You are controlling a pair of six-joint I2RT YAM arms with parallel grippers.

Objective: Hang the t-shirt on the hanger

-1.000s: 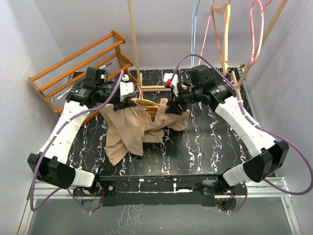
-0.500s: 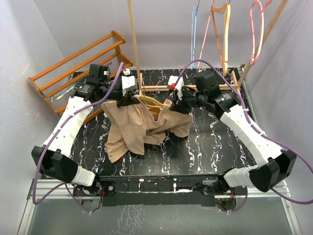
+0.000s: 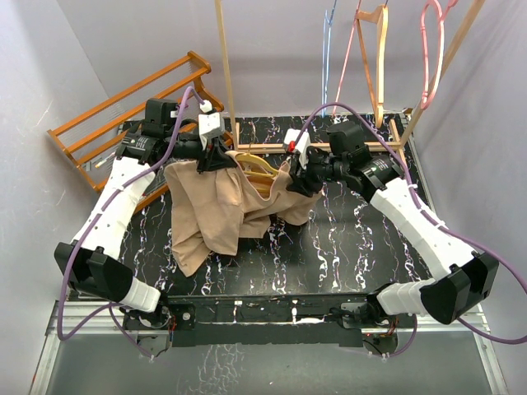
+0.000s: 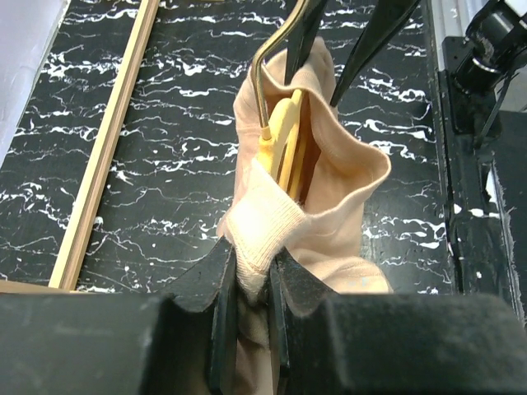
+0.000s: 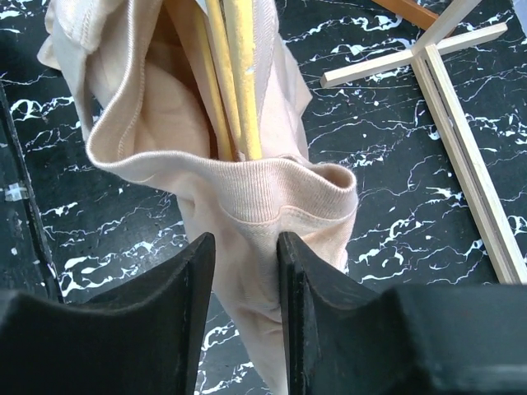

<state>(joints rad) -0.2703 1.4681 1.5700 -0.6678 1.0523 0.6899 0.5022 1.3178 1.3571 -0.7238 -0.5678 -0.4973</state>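
Wrist views: left end effector pinches t-shirt [image 3: 216, 210], right one has it loosely between its fingers

Black marble-patterned table [image 3: 346, 239], pale grey walls [image 3: 272, 49], orange wooden rack [image 3: 123, 107] at left — pink hanger [image 3: 432, 49] overhead

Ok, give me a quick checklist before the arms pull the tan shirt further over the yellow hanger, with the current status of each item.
1. Left gripper clamped on the plain tan-beige fabric t-shirt: ok, ribbed hem pinched between the fingers.
2. Right gripper holding the shirt: cannot tell; fabric sits between the fingers, but a firm pinch is not clear.
3. Thin mustard-yellow clothes hanger inside the shirt opening: ok in both wrist views.
4. Shirt lifted off the black marbled table: not ok, the lower part trails on it.
5. Hanger's hook free: cannot tell.
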